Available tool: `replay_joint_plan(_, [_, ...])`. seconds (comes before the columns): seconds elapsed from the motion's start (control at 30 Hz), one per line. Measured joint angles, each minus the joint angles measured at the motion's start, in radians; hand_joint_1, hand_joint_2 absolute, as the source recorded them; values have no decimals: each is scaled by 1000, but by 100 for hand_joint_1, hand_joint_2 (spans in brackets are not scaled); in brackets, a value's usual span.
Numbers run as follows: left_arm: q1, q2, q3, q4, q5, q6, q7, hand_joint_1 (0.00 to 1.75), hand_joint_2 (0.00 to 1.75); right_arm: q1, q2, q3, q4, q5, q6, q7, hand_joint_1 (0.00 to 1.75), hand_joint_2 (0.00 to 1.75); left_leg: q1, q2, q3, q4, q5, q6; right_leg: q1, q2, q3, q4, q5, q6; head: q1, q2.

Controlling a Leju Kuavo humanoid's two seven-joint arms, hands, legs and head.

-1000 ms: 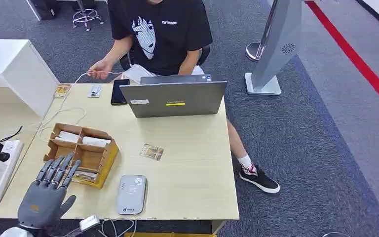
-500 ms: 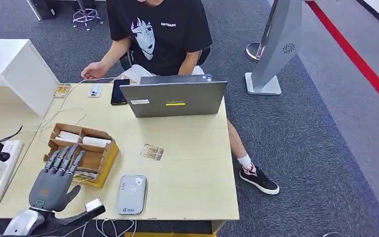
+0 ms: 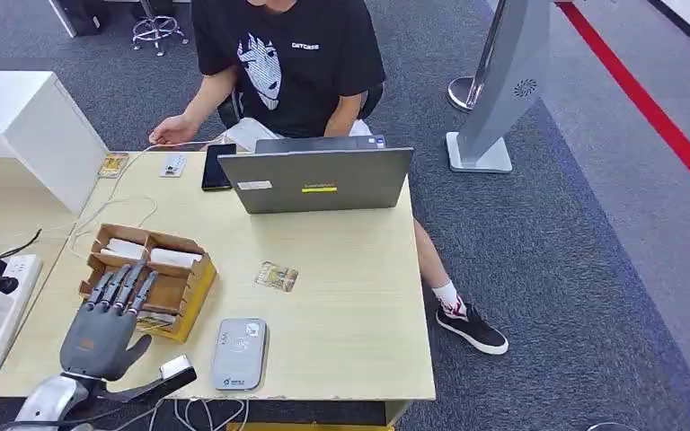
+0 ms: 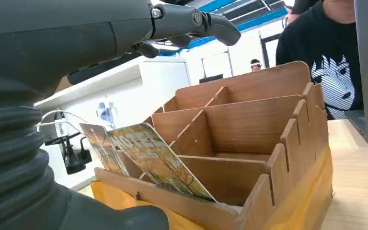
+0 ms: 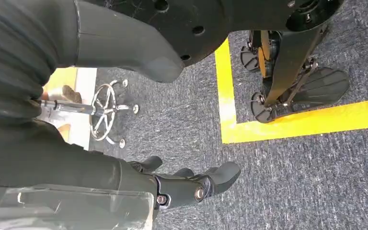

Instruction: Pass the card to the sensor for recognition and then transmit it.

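Cards [image 4: 159, 160] wait in the near slot of the wooden box [image 3: 180, 289] — right under the left hand [image 3: 103, 328].
Its fingers [image 3: 124, 285] are spread, holding nothing — the cards lean up toward them.

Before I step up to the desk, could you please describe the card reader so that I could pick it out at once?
Start at the pale wooden table and find the edge nearest the robot. Just right of the partitioned brown cardboard box lies the flat grey rounded-rectangle card reader. Unlike the small patterned loose card farther in, it is bigger, plain grey and thicker.
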Motion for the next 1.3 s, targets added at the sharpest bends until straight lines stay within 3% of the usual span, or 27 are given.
replay_joint_plan(0.13, [0,-3,0,0,2,-2,0,0,175,0,0,0,0,4,0,0,0,175,0,0,0,0,0,0,0,0,0,0,0,0,0,0])
replay_joint_plan(0.17, [0,-5,0,0,5,-8,0,175,175,0,0,0,0,6,0,0,0,175,0,0,0,0,0,0,0,0,0,0,0,0,0,0])
replay_joint_plan(0.67, [-1,-9,-4,2,30,-28,-3,175,175,0,0,0,0,-4,3,6,0,175,0,0,0,0,0,0,0,0,0,0,0,0,0,0])
replay_joint_plan(0.8, [0,-9,-4,1,49,21,-12,175,175,0,0,-4,0,-4,3,9,0,175,0,0,0,0,0,0,0,0,0,0,0,0,0,0])
replay_joint_plan(0.97, [0,-10,-2,-73,53,78,-24,175,175,0,0,-8,0,-1,1,9,0,175,0,0,0,0,0,0,0,0,0,0,0,0,0,0])
replay_joint_plan(1.17, [-17,-2,5,-169,35,77,-23,175,175,0,0,-11,0,8,1,8,0,175,0,0,0,0,0,0,0,0,0,0,0,0,0,0])
replay_joint_plan(1.3, [-61,20,7,-193,8,47,11,175,175,0,0,-12,0,17,2,5,0,175,0,0,0,0,0,0,0,0,0,0,0,0,0,0])
